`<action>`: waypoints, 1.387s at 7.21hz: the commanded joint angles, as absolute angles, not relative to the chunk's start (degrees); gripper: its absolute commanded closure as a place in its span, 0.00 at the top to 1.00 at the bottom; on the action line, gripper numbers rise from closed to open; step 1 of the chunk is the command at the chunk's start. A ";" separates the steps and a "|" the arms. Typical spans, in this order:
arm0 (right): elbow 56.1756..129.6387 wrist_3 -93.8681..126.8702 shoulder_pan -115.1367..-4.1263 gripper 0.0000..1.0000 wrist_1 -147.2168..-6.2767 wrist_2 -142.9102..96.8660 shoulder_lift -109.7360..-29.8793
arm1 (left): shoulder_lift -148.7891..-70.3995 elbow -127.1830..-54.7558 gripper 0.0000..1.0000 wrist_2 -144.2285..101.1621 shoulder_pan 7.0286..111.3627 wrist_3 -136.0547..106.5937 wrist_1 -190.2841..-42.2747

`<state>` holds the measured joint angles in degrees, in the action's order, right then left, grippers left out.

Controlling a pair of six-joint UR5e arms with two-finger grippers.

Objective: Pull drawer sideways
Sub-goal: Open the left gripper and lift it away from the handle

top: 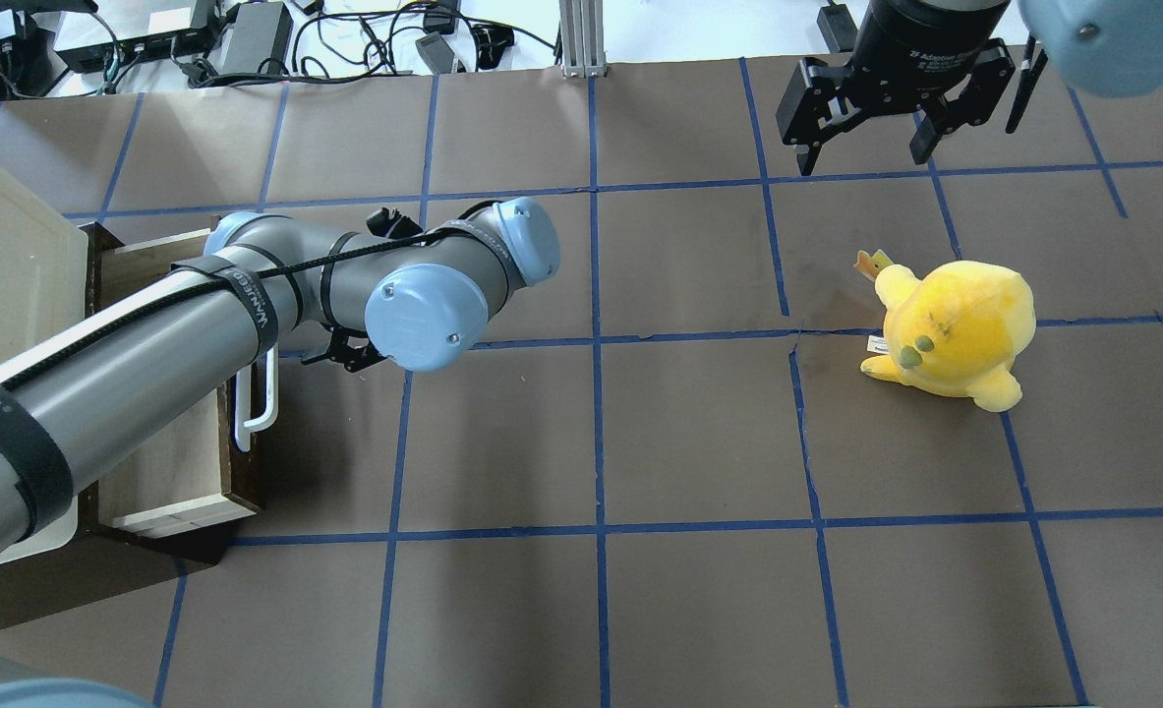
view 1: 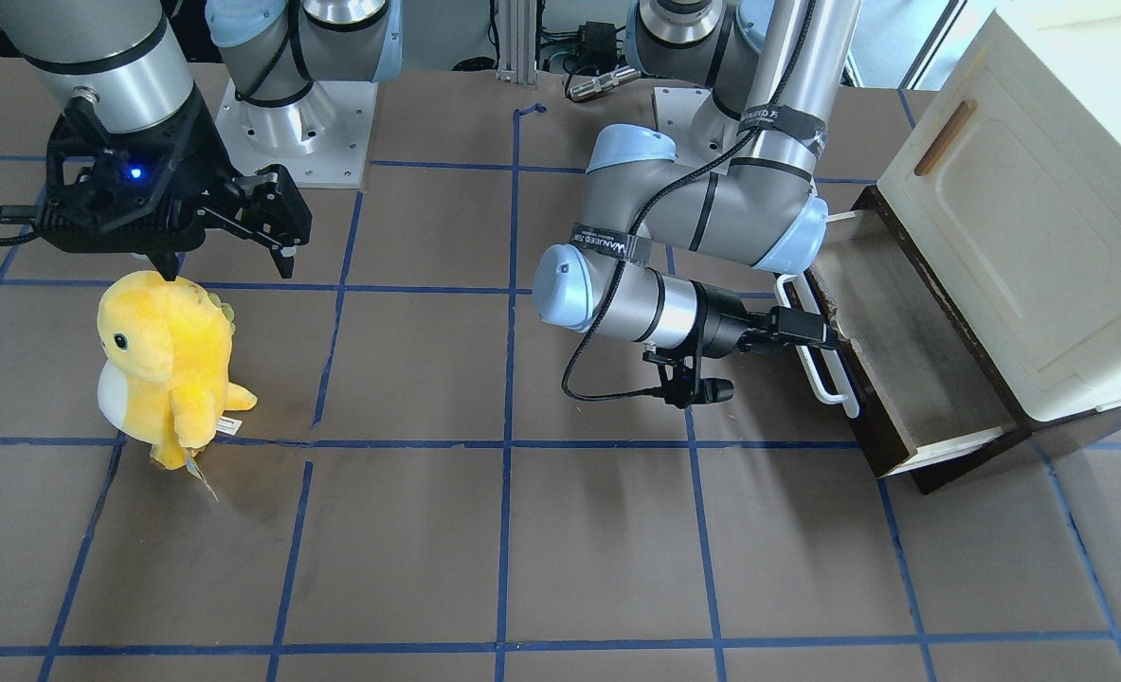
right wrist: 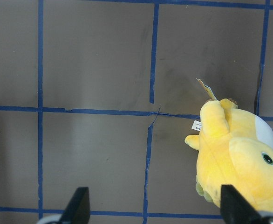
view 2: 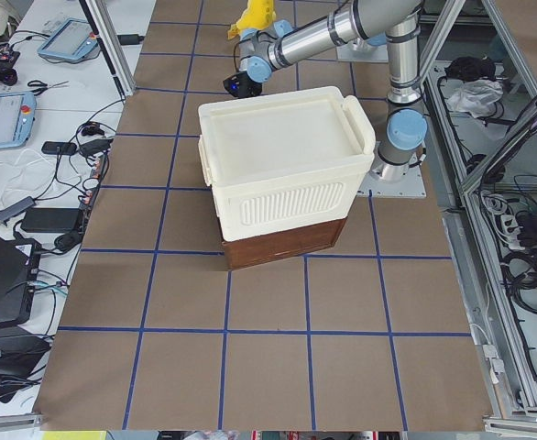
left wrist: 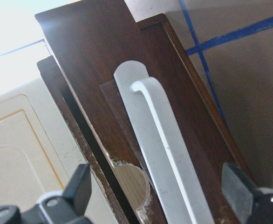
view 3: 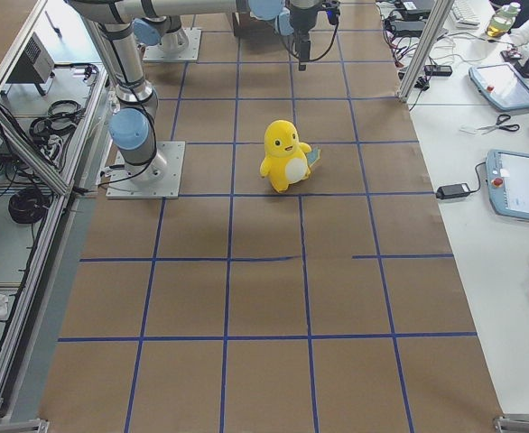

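Left gripper (view 1: 811, 330) spread wide, jaws straddling white handle (left wrist: 169, 158), nothing grasped; drawer already open, we back away from handle

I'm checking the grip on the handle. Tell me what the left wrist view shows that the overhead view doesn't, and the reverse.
Only the left wrist view: the left gripper open, one finger on each side of the white handle. Only the overhead view: the yellow plush toy and the open right gripper; there the left arm hides its own gripper. Both: the handle and the dark drawer.
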<state>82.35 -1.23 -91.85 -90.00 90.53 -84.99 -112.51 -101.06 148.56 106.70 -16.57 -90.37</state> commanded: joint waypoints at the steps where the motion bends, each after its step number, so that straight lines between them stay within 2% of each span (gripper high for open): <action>1: 82.35 -1.23 -91.85 1.00 -90.00 90.53 -84.99 | -109.36 -97.57 1.00 140.57 107.05 -11.27 -90.53; 5: 82.35 -1.23 -91.85 1.00 -90.00 90.53 -84.99 | -100.74 -91.78 1.00 123.63 104.52 -4.43 -90.62; 7: 82.35 -1.23 -91.85 1.00 -90.00 90.53 -84.99 | -97.66 -88.78 1.00 110.10 99.43 -2.55 -90.88; 10: 82.35 -1.23 -91.85 1.00 -90.00 90.53 -84.99 | -93.44 -88.42 1.00 93.84 91.16 -1.67 -91.23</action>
<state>82.35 -1.23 -91.85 -90.00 90.53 -84.99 -94.93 -88.59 100.69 94.31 -1.95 -91.18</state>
